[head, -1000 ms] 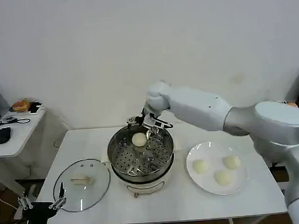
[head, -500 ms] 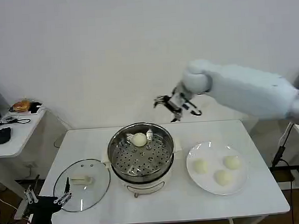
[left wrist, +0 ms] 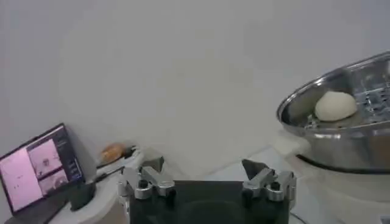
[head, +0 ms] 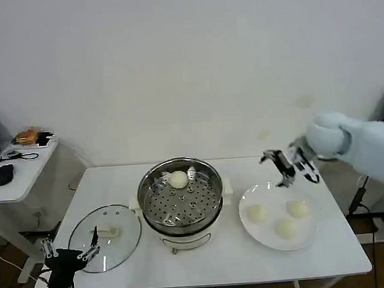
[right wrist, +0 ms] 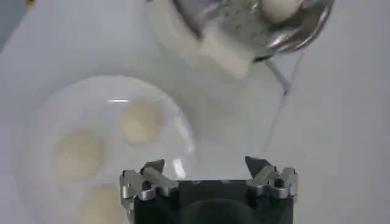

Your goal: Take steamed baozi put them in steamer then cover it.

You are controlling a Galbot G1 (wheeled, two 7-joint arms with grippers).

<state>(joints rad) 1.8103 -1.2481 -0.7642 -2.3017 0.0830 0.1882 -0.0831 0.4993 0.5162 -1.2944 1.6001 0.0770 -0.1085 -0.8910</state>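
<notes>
One steamed baozi (head: 178, 179) is in the steamer (head: 181, 198) — three left on the plate (head: 274, 237). Right gripper (head: 290, 167) hovers above the plate's far edge, jaws spread, empty. Cover (head: 105, 237) sits on the bench — left gripper (head: 70, 258) beside it, jaws spread.

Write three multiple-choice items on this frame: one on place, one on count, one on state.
1. Where is the lid?
A. on the steamer
B. on the table, on the steamer's left
C. on the plate

2. How many baozi lie on the plate?
A. one
B. three
C. four

3. The right gripper is:
A. open, empty
B. shut on a baozi
C. holding the lid

Key: 1 B, it lies flat beside the uncovered steamer. 2 B, three there; a fourth baozi is in the steamer. 3 A, fingers apart above the plate.
</notes>
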